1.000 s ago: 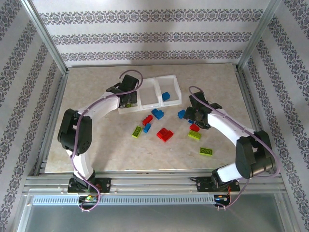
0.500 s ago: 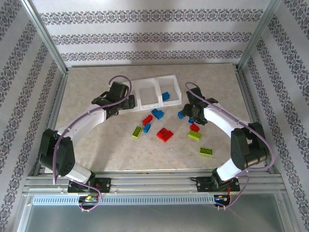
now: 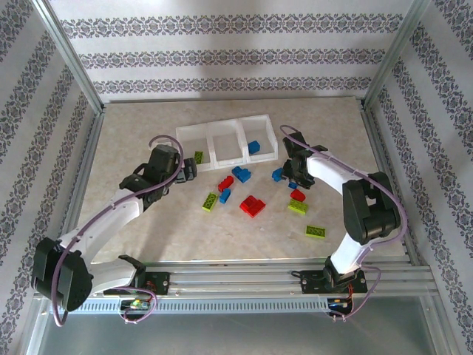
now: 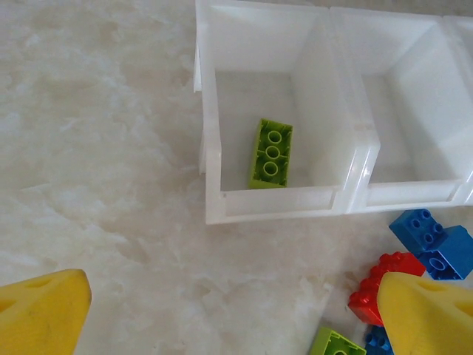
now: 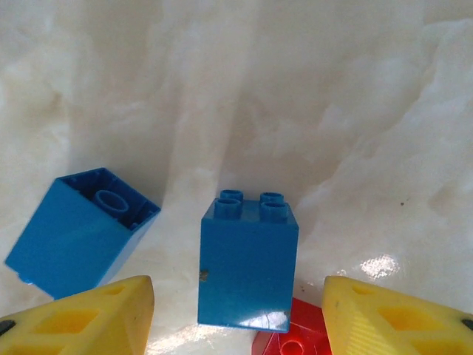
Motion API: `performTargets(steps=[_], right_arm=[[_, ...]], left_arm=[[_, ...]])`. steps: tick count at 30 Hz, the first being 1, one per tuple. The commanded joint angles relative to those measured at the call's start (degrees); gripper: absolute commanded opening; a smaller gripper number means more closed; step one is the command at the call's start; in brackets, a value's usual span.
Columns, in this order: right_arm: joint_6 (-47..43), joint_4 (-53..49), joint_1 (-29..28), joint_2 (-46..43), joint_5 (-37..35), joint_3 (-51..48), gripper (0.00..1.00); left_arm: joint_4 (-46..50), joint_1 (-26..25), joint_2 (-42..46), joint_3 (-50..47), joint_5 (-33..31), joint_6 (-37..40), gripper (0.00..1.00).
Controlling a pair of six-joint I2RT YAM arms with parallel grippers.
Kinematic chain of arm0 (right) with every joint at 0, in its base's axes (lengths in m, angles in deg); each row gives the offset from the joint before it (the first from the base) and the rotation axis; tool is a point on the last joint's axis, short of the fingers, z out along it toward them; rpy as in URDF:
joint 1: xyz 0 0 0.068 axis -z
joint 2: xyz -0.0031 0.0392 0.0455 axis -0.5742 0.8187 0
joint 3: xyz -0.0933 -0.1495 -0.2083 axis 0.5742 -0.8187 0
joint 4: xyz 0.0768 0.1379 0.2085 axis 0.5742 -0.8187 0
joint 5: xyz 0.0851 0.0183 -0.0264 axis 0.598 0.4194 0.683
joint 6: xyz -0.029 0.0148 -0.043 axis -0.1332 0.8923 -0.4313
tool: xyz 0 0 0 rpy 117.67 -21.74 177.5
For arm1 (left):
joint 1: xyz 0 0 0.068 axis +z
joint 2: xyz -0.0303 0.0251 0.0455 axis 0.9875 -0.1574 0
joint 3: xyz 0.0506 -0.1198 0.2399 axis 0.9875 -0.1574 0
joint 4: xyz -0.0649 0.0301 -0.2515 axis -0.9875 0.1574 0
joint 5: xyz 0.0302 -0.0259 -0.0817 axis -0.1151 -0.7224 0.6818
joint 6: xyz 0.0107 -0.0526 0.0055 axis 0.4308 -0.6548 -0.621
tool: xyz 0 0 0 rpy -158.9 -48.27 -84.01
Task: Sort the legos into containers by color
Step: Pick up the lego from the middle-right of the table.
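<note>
The containers [image 3: 241,140] are three joined white bins at the table's middle back. A lime green lego [image 3: 199,157] lies in the left bin [image 4: 273,201], seen flat there as a green brick [image 4: 270,154]. A blue lego [image 3: 253,146] sits in the right bin. My left gripper [image 3: 185,171] hovers just in front of the left bin, open and empty [image 4: 235,314]. My right gripper [image 5: 236,310] is open with its jaws on either side of an upright blue brick [image 5: 247,270], a gap showing on both sides. A second blue brick [image 5: 77,240] lies tipped to its left.
Loose legos lie in front of the bins: blue [image 3: 241,174], red [image 3: 225,183], blue [image 3: 224,195], green [image 3: 211,201], a large red one [image 3: 253,205], red [image 3: 298,195], green [image 3: 297,206] and green [image 3: 316,232]. A metal frame edges the table.
My left gripper opened over the left bin, left the green brick inside and drew back toward the near left. My right gripper shifted slightly up-table to the blue brick and its jaws narrowed.
</note>
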Motion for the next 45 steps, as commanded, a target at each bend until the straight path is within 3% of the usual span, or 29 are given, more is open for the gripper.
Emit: performTargets(steps=[1, 18, 29, 45], right_arm=[[-0.6, -1.4, 0.6, 1.6, 0.6, 1.0, 0.62], [-2.9, -0.3, 2.0, 8.6, 1.2, 4.0, 0.51], [-2.7, -0.5, 1.8, 5.5, 1.9, 2.4, 0.33], [-6.1, -3.1, -4.3, 0.3, -2.8, 8.8, 0.31]], left_arm=[[-1.5, 0.9, 1.6, -1.7, 0.2, -1.3, 1.0], [0.0, 1.2, 2.0, -4.6, 2.0, -3.5, 1.0], [0.1, 1.4, 2.3, -5.4, 2.3, -4.0, 1.0], [-0.1, 1.9, 2.2, -6.1, 2.4, -4.9, 1.0]])
